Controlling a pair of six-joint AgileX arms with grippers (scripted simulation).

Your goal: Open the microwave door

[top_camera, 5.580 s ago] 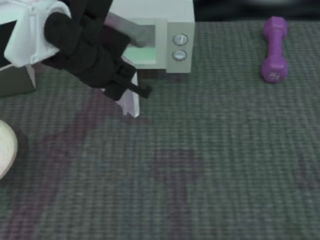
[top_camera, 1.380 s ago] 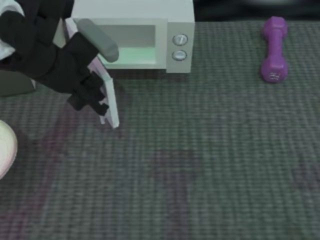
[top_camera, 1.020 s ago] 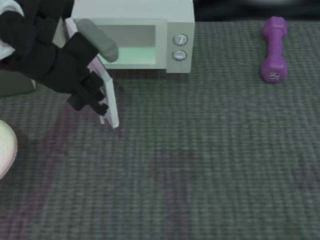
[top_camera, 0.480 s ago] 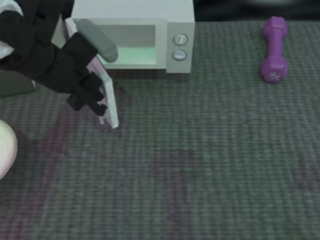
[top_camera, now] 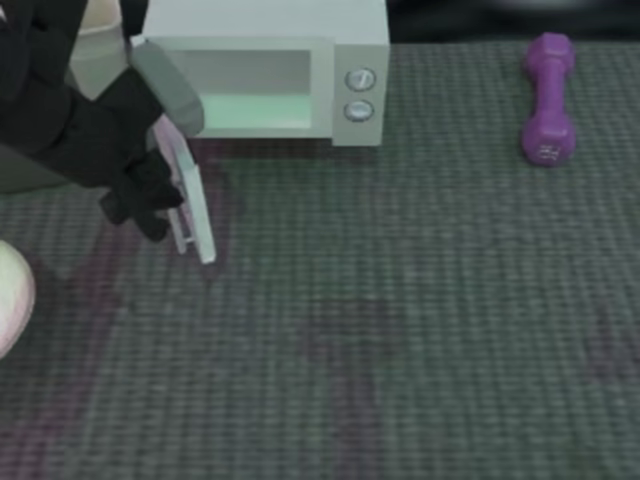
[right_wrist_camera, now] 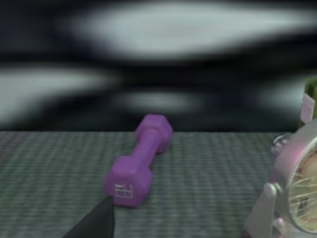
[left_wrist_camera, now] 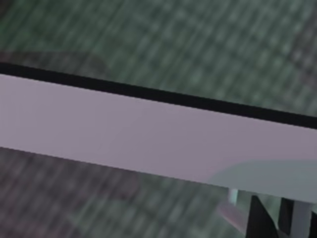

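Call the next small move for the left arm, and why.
Probably keep swinging the door a little further toward the table's left, then let go. The left gripper is at the door's free edge, the door stands out from the microwave, and the pale green inside shows.

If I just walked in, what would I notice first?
Probably the microwave at the back left of the table, its door swung wide open so the pale green inside shows. The black left hand is right at that door. Next, the bright purple dumbbell at the back right.
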